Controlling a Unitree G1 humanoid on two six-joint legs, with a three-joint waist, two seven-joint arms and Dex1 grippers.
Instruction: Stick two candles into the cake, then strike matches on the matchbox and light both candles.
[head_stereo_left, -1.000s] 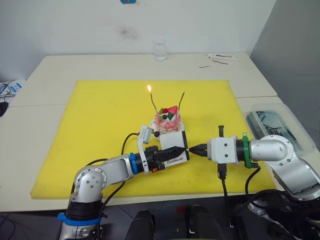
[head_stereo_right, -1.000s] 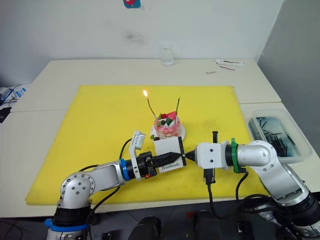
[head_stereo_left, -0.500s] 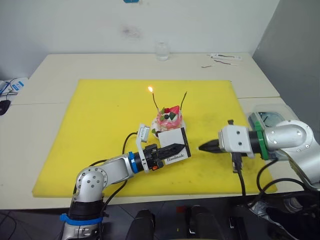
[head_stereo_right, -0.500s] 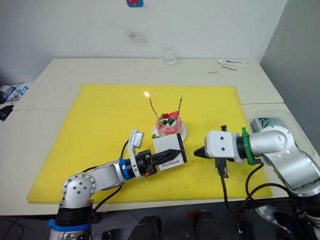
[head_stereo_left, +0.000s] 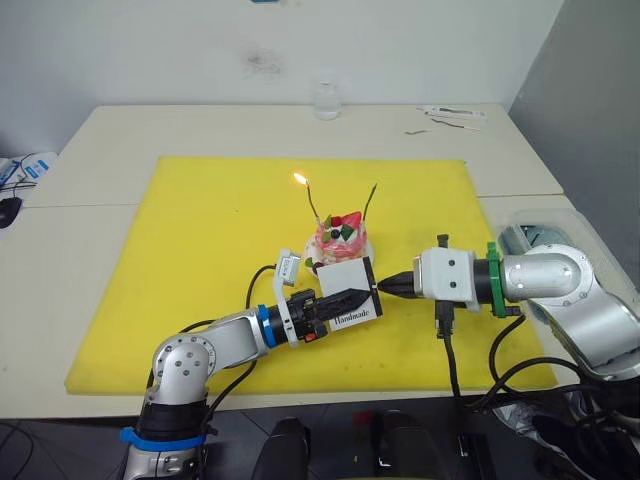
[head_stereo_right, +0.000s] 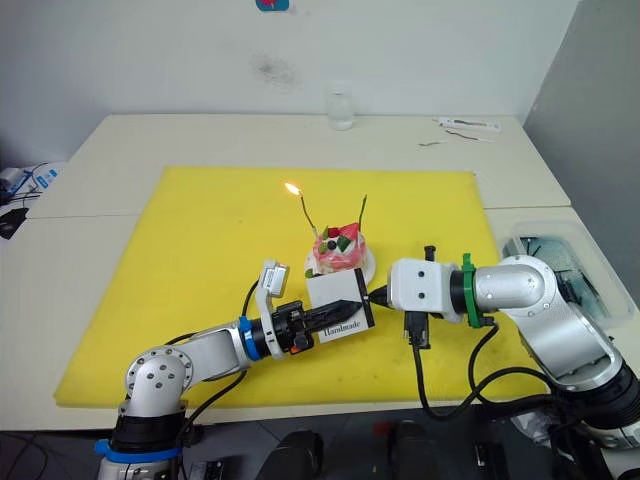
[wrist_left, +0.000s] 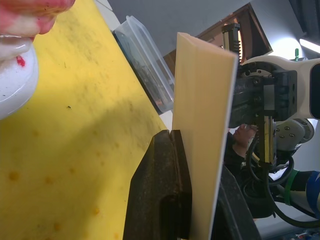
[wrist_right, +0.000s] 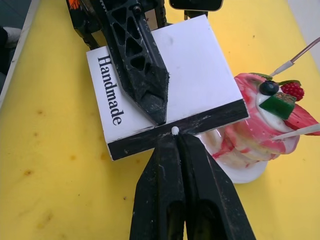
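- With one candle (head_stereo_left: 309, 196) already burning above the cake (head_stereo_left: 339, 238) at the centre of the frame and the other candle (head_stereo_left: 370, 200) unlit to its right, the step in hand looks like striking a match for that second taper.
- The matchbox (wrist_right: 162, 104) is held just in front of the cake, low of centre, above the yellow mat (head_stereo_left: 200, 260); its black striking strip (wrist_right: 180, 130) faces the right arm.
- The left gripper (head_stereo_left: 345, 299) comes in from the lower left with its fingers pressed flat on either face of the matchbox, holding it roughly level, its broad white face up.
- The right gripper (wrist_right: 175, 137) reaches in from the right, its fingers closed to a point with no gap; a small pale match head (wrist_right: 174, 131) pokes out at the tips and touches the striking strip.
- The match's shaft is hidden between the fingers, so how much is pinched I cannot tell.
- The next move, I judge, calls for a quick drag along the strip with firm contact while the left arm braces the box.
- Once lit, the match would go up and right to the unlit wick, keeping clear of the flame (head_stereo_left: 299, 179).
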